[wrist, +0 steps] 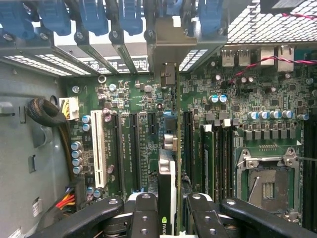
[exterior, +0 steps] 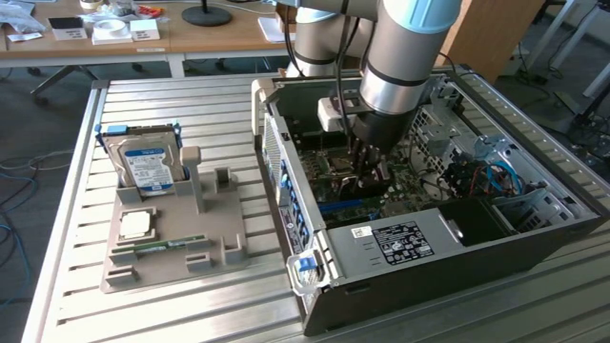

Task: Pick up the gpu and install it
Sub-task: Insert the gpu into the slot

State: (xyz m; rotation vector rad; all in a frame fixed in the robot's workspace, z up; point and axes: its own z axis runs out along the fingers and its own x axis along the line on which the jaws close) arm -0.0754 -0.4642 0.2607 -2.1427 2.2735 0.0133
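The claw is gripping the thin, dark, rectangular gpu card by its top edge, holding it edge-on over the green motherboard inside the open black computer case. It is probably handling as stiff, light, yet fragile.

Setting: robotics laboratory set up for computer assembly.
Manipulator: industrial robot arm reaching into an open computer case.
Worktop: slatted aluminium, carrying a grey parts holder with a hard drive.
Interior: bare motherboard, slots and capacitors exposed.
Background: wooden desks, tape rolls, loose floor cables.
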